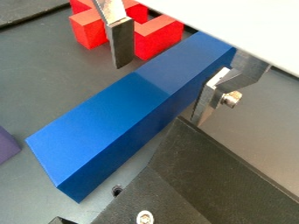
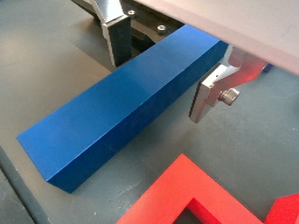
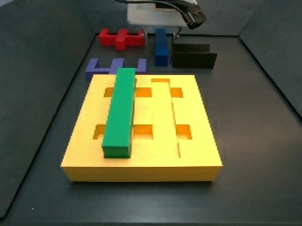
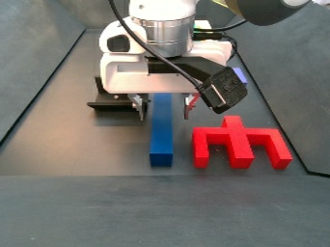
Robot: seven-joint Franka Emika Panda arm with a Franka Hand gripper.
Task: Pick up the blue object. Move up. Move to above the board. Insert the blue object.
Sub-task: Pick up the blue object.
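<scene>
We see the gripper (image 1: 163, 63) low over the floor, fingers (image 1: 118, 39) apart, straddling the blue object (image 1: 128, 118) beside the red piece (image 4: 238, 145).

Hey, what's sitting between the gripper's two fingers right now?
The blue object lies between the fingers of the gripper, low around the bar's middle. Both wrist views show one finger on each side of it; contact is unclear.

Dark grey matte floor (image 3: 253, 132), dark enclosing walls (image 3: 53, 35), even light
</scene>
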